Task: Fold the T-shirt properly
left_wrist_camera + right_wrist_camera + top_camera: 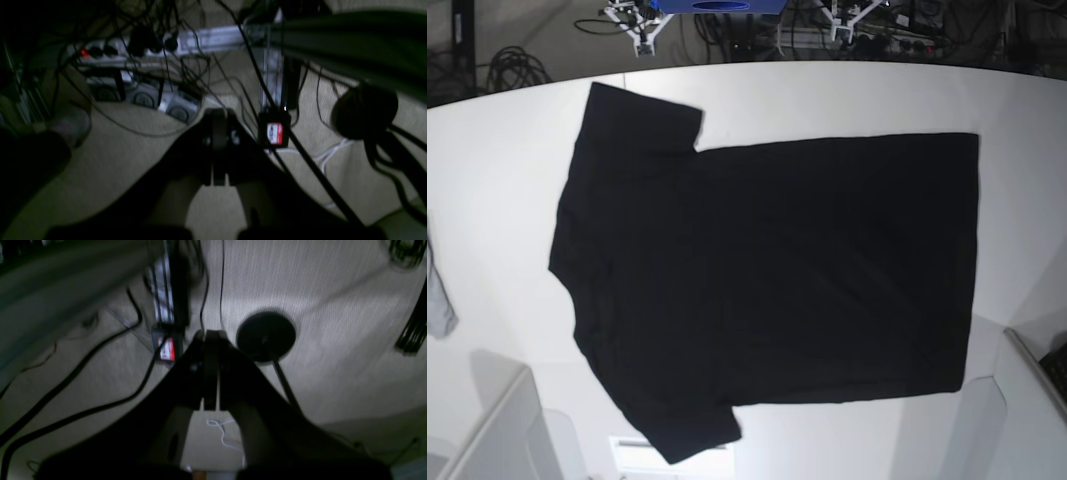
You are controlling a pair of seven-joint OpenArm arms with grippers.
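Observation:
The black T-shirt (767,280) lies spread flat on the white table (507,150) in the base view. Its collar end and both sleeves are to the left and its hem is to the right. No print shows. Both grippers show at the top edge of the base view. In the left wrist view my left gripper (218,115) is shut and empty, hanging over the beige floor off the table. In the right wrist view my right gripper (210,335) is also shut and empty over the floor. Both are away from the shirt.
A small grey cloth scrap (437,300) lies at the table's left edge. White arm parts stand at the bottom left (497,430) and bottom right (1027,380). Below the grippers are cables, a power strip (110,53) and a round black base (265,336).

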